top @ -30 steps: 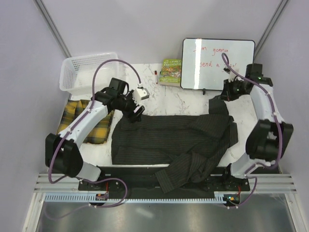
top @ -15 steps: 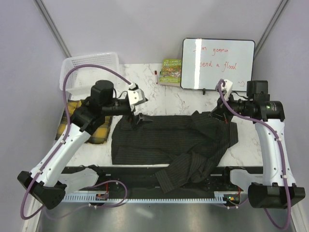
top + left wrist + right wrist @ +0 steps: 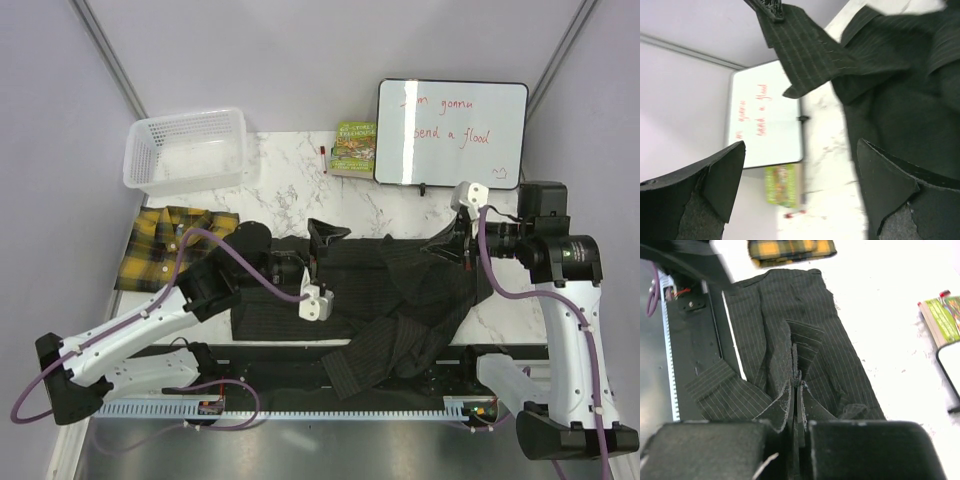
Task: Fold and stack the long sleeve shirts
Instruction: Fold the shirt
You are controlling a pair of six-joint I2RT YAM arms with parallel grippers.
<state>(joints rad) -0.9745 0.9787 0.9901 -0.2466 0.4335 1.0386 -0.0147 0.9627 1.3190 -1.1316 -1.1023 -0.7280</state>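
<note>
Seen from above, the dark pinstriped shirt lies rumpled across the middle of the white marble table. One sleeve spills over the table's lower edge onto the black base rail, so I cannot make out its full outline. My right claw, at centre right, is pinched together on a raised fold of this shirt. In its own wrist view the fingers fill the bottom of the frame, blurred and cut off, with striped cloth wedged in the thin slit between them. My left claw hangs over the shirt's upper left part with its jaws spread wide and nothing between them. In its own wrist view only two dark fingertips show, at the lower corners. A lifted flap of pinstriped cloth hangs from the top edge of that view, and whatever holds it is mostly out of frame. The yellow-and-black plaid shirt lies folded at the table's left side, with my left arm's cable crossing one corner. In the right wrist view it is clipped by the top edge. Behind it stands a white mesh basket. A green book and a whiteboard sit at the far edge, the board's red handwriting only partly readable.
</note>
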